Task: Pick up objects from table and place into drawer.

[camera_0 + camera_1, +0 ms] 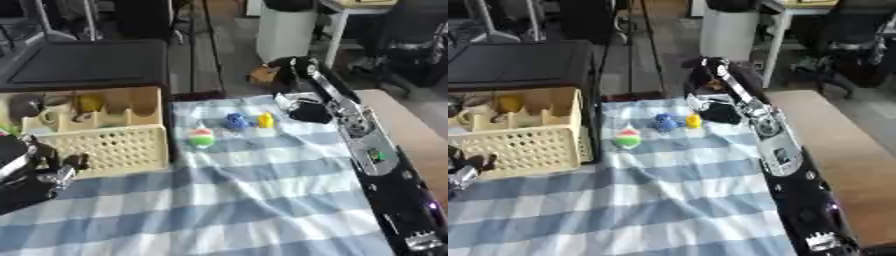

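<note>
Three small toys lie on the blue-checked cloth (227, 200): a green, white and red one (202, 138), a blue one (235, 121) and a yellow one (265, 120). A cream drawer (114, 147) with a lattice front stands open at the left, holding a yellow thing (89, 103) and a grey thing (26, 105). My right arm runs up the right side, and its hand (308, 111) hovers just right of the yellow toy, apart from it. My left hand (61, 169) hovers at the lower left by the drawer's front, fingers relaxed and holding nothing.
A black cabinet top (87, 62) lies behind the drawer. The bare wooden tabletop (411, 130) shows right of the cloth. Beyond the far edge are a white bin (284, 30) and a dark chair (420, 45).
</note>
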`<move>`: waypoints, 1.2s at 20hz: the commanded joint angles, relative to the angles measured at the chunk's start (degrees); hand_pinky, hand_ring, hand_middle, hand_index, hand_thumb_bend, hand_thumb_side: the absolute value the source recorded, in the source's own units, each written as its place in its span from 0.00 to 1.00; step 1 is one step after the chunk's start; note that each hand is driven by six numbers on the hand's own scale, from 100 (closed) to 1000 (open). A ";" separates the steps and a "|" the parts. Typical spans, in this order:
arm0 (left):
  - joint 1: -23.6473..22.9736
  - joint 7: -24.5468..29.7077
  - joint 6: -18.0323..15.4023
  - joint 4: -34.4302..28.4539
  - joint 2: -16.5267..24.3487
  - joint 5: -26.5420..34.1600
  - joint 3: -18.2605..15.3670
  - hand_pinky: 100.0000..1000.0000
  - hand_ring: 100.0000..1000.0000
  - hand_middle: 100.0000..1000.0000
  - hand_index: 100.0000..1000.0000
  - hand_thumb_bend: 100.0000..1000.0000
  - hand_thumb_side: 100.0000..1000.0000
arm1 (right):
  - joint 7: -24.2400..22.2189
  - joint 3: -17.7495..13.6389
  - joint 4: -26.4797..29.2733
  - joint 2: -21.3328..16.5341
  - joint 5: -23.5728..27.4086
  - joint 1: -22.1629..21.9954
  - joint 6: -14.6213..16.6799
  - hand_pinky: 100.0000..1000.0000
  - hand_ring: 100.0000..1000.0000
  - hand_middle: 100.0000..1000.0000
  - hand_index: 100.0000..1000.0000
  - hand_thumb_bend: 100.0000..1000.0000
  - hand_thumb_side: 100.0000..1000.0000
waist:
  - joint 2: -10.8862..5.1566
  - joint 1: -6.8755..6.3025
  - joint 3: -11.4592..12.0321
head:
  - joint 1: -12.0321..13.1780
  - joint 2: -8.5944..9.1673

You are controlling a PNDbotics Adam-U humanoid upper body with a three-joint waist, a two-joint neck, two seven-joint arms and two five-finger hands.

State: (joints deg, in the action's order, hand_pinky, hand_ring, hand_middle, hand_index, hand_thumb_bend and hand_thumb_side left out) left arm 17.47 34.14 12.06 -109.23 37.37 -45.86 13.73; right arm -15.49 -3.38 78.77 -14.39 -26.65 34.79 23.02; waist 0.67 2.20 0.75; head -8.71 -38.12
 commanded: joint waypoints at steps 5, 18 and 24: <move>-0.58 -0.48 -0.78 -0.87 0.96 0.86 -0.55 0.00 0.00 0.00 0.62 0.00 1.00 | 0.10 -0.57 1.07 -1.41 0.12 0.81 0.01 0.56 0.51 0.50 0.79 0.00 0.24 | -0.40 -0.21 0.09 | -0.35 0.23; -0.65 -6.57 -6.20 -5.33 -0.07 6.70 -6.25 0.00 0.00 0.00 0.63 0.05 1.00 | 0.32 -1.05 0.49 -1.81 0.09 0.64 -0.22 0.55 0.51 0.50 0.79 0.00 0.25 | -0.39 0.04 1.13 | -1.31 0.29; -0.49 -11.73 -7.25 -5.36 -1.39 11.57 -8.55 0.00 0.00 0.00 0.62 0.09 1.00 | -0.75 -2.25 -4.31 -3.37 1.06 4.16 -0.97 0.56 0.52 0.51 0.80 0.00 0.22 | -0.48 0.30 2.36 | -2.33 0.20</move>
State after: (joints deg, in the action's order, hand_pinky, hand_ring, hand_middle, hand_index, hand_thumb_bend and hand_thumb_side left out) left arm 16.23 23.66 4.96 -113.52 35.48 -35.47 6.48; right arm -15.96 -4.78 75.10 -15.73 -26.17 37.45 22.26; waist 0.72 2.62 3.22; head -10.71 -38.12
